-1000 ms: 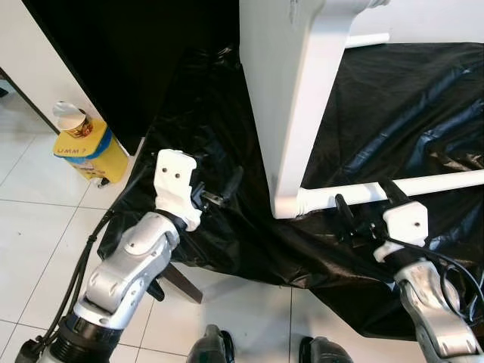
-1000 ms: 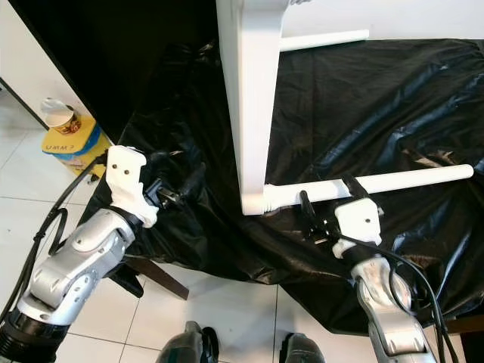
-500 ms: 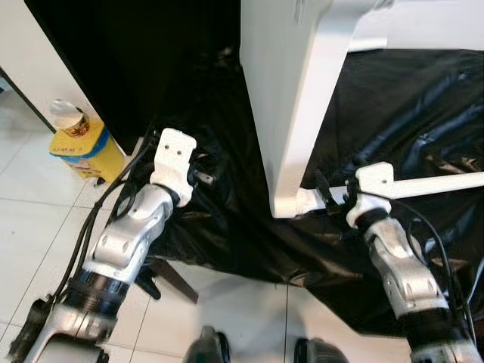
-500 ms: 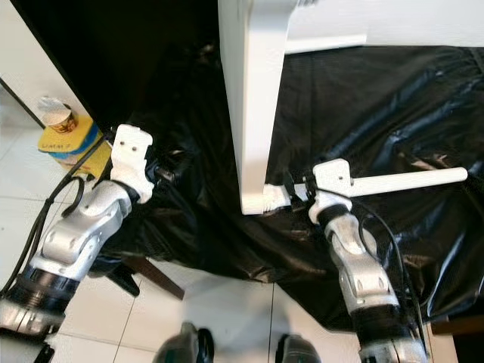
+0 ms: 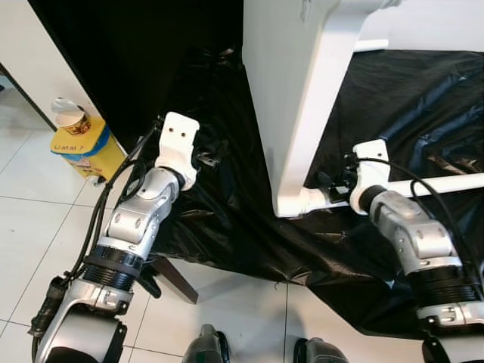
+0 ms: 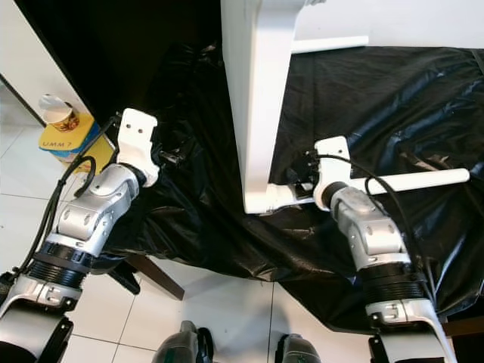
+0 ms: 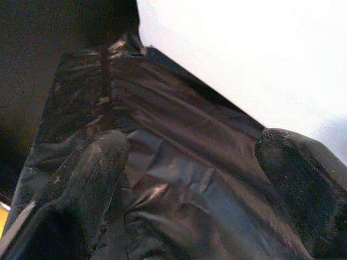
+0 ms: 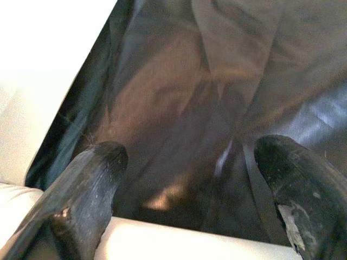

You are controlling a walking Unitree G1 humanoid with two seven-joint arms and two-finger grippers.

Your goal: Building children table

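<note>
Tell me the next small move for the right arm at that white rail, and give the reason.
Probably lower the right gripper a little and shut it on the white rail. Its fingers stand open with the rail right below them, not yet gripped, close to where the rail meets the white table leg. The left gripper hangs open over the black sheet.

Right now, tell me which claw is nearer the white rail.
Right. The right claw sits open over the white rail at its joint; the left claw hovers open left of the table leg.

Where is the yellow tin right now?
In the left eye view, the yellow tin stands on the white tiled floor at the robot's left, beside the black plastic sheet, a paper cup on top.
</note>
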